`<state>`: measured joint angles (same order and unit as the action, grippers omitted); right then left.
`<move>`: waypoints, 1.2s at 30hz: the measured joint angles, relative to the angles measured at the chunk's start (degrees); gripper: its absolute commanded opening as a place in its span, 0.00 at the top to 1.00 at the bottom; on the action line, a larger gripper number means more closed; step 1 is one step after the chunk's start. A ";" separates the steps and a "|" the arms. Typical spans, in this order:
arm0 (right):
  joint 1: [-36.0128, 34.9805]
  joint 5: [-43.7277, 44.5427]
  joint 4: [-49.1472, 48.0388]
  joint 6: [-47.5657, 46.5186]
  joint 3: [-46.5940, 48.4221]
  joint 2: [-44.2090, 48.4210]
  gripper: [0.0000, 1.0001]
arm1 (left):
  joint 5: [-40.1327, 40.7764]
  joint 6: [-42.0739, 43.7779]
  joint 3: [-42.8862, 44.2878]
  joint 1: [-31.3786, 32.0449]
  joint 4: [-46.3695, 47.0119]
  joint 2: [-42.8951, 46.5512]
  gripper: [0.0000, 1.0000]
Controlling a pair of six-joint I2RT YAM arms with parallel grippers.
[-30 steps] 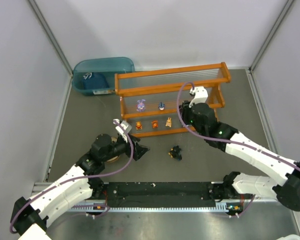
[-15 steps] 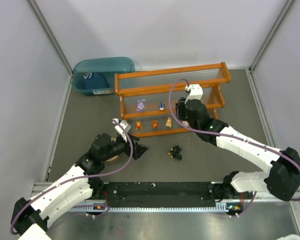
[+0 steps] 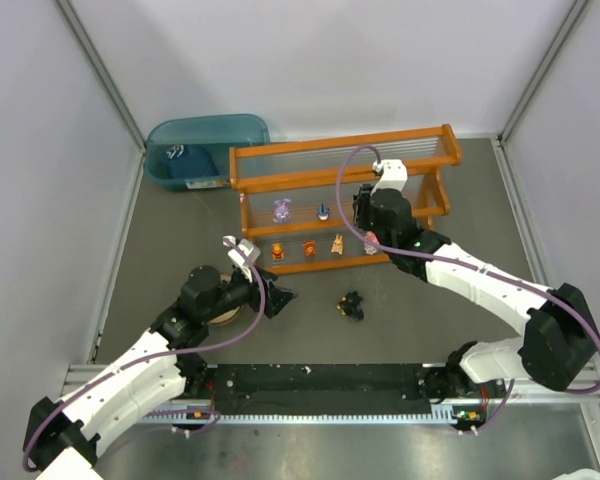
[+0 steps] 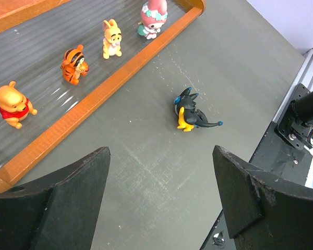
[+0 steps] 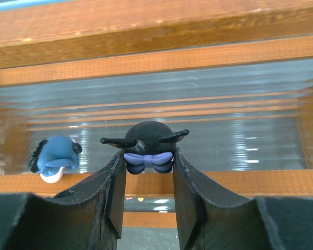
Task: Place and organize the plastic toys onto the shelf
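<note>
Grey table (image 3: 300,335): R arm (image 3: 460,275) stretched to shelf (image 5: 156,31), jaws pinching black toy (image 5: 146,140).

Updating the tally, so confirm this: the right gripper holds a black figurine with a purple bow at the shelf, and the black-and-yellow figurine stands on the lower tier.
Wrong on the last part: the black-and-yellow figurine is on the table, in front of the shelf, as the left wrist view shows. The rest stands.

You see an orange shelf (image 5: 156,31) with clear ribbed tiers, and a black toy (image 5: 146,136) with a purple bow.
</note>
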<state>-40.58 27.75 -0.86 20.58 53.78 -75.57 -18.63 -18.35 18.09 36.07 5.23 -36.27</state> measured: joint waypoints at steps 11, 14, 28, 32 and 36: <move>0.59 -0.11 0.00 -0.02 0.00 -0.68 1.00 | -1.14 -0.02 0.00 -0.81 0.39 -0.63 0.15; 0.61 -0.17 -0.02 -0.02 0.00 -0.68 1.00 | -1.31 -0.02 0.00 -0.85 0.39 -0.66 0.15; 0.74 -0.50 -0.66 0.02 0.00 -1.88 0.92 | -1.51 -0.02 0.00 -1.18 0.44 -1.01 0.15; 0.74 -0.55 -0.68 0.00 0.00 -1.88 0.86 | -1.55 -0.02 0.00 -1.18 0.44 -1.01 0.15; 0.74 -0.59 -0.68 0.00 0.00 -1.90 0.74 | -1.68 -0.02 0.00 -1.33 0.44 -1.03 0.15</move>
<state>-39.83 27.16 -1.54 20.58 53.78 -77.47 -20.32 -18.37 18.09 34.74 5.67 -37.30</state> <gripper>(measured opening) 0.360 0.851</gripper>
